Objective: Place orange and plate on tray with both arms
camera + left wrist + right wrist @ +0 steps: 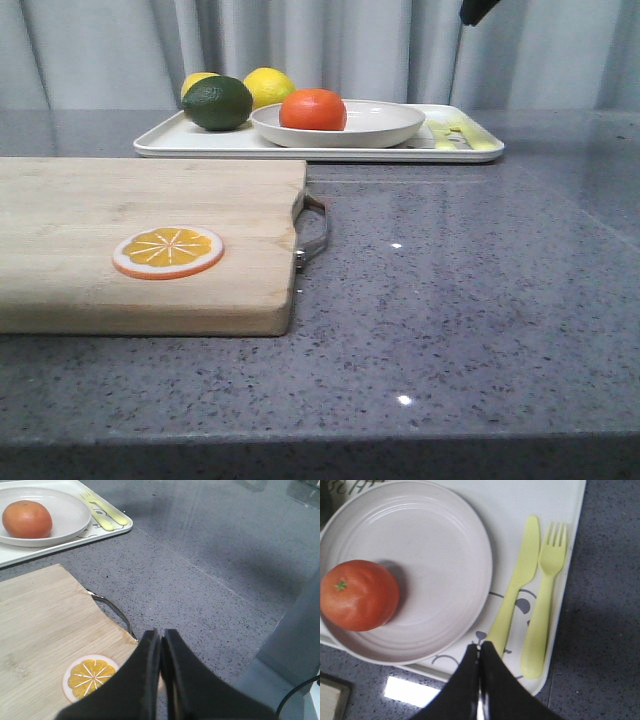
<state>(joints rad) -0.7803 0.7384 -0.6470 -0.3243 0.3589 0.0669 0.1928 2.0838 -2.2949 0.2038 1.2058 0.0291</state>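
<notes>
From the front, the orange (313, 109) sits in the plate (385, 126), which rests on the tray (200, 143) beside an avocado (217, 103) and two lemons (268, 86); an orange slice (168, 251) lies on the cutting board (120, 210). Over the board, the left gripper (161, 641) is pressed closed, empty. Above the tray's yellow-green knife (516, 584) and fork (543, 599), the right gripper (480, 650) is likewise closed, empty.

Left gripper (161, 645): two glossy black fingers, smooth, tapering to narrow tips, w/ a thin black cable nearby. Right gripper (480, 652): same black tapered fingers. Front view: only a dark arm bit (478, 10).
</notes>
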